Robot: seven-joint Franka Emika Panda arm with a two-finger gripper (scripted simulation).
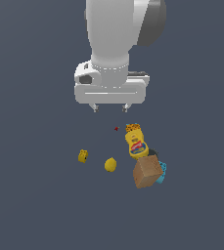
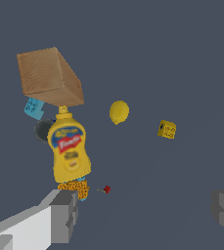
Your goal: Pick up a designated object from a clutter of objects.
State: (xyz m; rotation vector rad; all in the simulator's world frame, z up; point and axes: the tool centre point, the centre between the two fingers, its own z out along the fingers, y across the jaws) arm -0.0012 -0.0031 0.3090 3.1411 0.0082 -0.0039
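1. Here the small yellow block (image 1: pixel 83 156) lies alone on the grey counter (image 1: pixel 30 205), apart from the lemon (image 1: pixel 110 164).
2. The mustard bottle (image 1: pixel 137 144) touches the brown box (image 1: pixel 147 172).
3. The gripper (image 1: pixel 110 107) hangs above, jaws wide apart, holding nothing.

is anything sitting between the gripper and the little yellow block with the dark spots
Nothing visible does. The small yellow block sits alone, apart from the lemon and the mustard bottle. The open gripper hangs above the clutter with only bare floor between it and the block.
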